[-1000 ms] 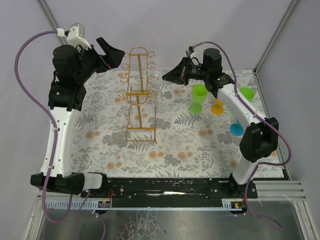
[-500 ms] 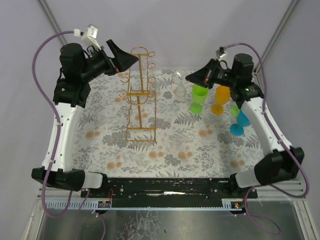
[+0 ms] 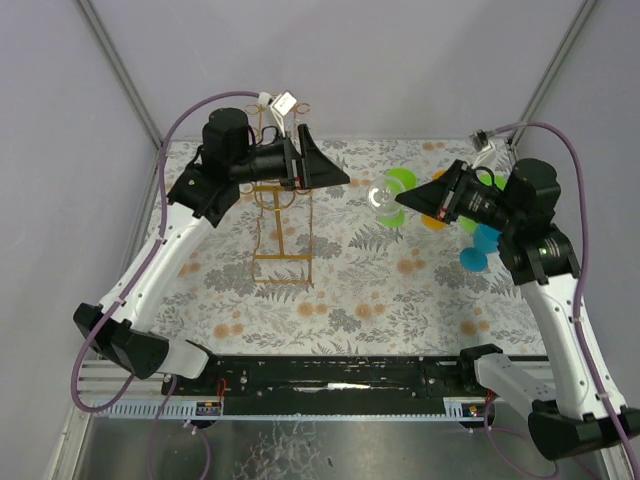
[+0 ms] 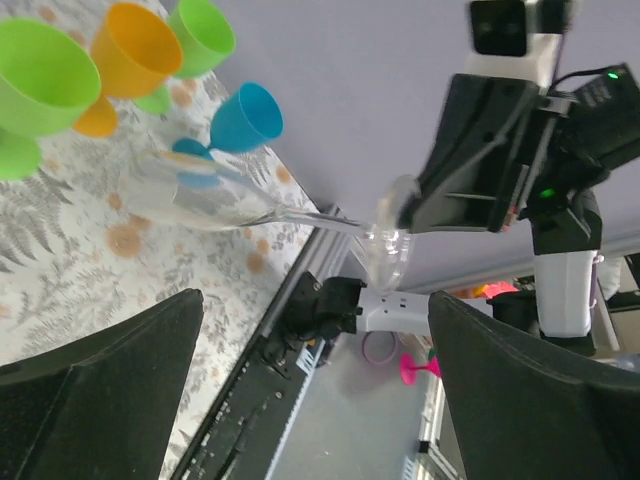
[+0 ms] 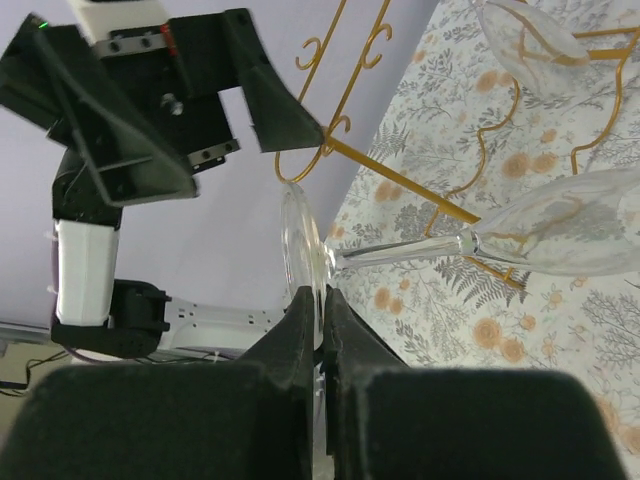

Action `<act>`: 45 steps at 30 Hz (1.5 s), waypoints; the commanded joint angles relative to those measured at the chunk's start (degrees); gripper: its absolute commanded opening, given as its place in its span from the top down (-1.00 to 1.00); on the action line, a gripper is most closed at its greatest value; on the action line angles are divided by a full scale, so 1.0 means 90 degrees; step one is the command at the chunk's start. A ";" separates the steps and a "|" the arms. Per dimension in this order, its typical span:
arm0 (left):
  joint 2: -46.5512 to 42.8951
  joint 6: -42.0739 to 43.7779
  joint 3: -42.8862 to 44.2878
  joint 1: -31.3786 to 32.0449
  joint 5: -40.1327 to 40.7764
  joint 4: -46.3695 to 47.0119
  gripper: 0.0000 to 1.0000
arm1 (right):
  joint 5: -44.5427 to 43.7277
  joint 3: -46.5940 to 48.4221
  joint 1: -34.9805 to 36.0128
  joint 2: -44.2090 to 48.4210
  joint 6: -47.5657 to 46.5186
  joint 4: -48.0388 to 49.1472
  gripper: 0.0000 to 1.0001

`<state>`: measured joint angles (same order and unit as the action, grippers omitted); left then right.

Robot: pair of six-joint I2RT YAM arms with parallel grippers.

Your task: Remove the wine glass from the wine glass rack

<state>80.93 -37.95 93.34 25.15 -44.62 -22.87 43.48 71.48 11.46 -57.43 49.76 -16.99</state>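
While right claw (image 5: 320, 310) clamps tight on foot disc, wine glass (image 5: 545, 225) hangs upside down in air, clear of wine glass rack (image 3: 278, 187), bowl down, left claw (image 3: 340, 178) spread wide. Looks set for handover. Rack stands on desk (image 3: 330, 290).

The wine glass rack (image 5: 400, 180) is gold-orange wire; the wine glass (image 5: 540, 235) is clear. The counter (image 3: 340, 300) wears a white cloth patterned with grey ferns and orange flowers. The cups (image 4: 135, 50) are green, orange and blue.

Clear glossy wine glass (image 5: 560, 235); shiny metal rack (image 5: 400, 181).
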 commanded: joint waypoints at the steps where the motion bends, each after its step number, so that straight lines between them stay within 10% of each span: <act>1: 0.0037 -0.0734 -0.0410 0.0173 -0.0501 0.0934 -0.84 | -0.0191 0.0026 0.0015 0.0651 -0.0625 -0.0220 1.00; 37: 0.0834 -0.0682 0.0085 0.1003 -0.1597 0.1418 -0.72 | 0.0519 -0.0506 0.0091 0.0377 -0.0211 0.1147 1.00; 45: 0.0952 -0.0618 0.0246 0.1031 -0.1605 0.1418 -0.12 | 0.0518 -0.0738 0.0224 0.0340 -0.0262 0.1200 1.00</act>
<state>89.93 -44.66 93.17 33.93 -57.52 -13.63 46.19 65.30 12.56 -54.87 47.57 -11.00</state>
